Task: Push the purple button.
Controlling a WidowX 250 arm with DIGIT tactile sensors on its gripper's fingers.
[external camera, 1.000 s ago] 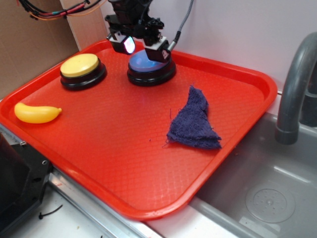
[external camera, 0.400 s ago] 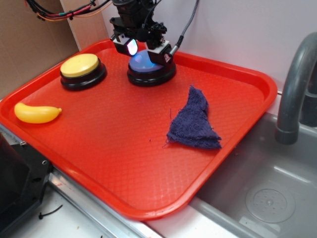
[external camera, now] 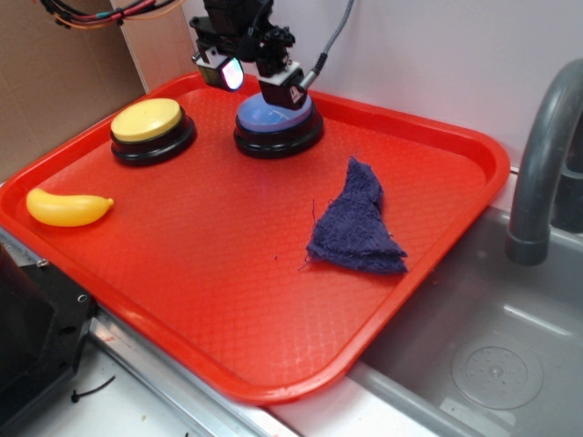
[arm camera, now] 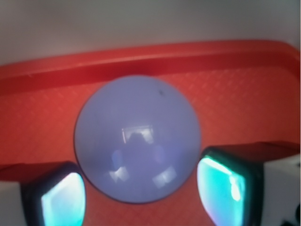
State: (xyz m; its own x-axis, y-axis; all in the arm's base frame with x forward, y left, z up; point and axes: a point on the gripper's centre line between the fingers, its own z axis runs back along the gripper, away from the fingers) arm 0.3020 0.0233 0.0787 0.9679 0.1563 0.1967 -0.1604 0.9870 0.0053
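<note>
Red textured plastic, stamped in a fine diamond pattern, is forming the tray [external camera: 228, 300] that is carrying everything, its rim raised and its corners rounded. A smooth yellow toy banana [external camera: 68, 208] is lying close to the tray's left edge. Towards the far left corner a yellow button [external camera: 151, 129] is sitting, domed on a black round base. Just beside it, along the far edge, the purple button [external camera: 276, 123] is resting, its glossy lavender dome [arm camera: 138, 137] catching reflections. The gripper [external camera: 258, 80] is hanging over it with its fingers spread wide, holding nothing; the glowing pads [arm camera: 221, 188] are flanking the dome. A dark blue rag [external camera: 357, 223], fuzzy and crumpled, is lying towards the right edge.
</note>
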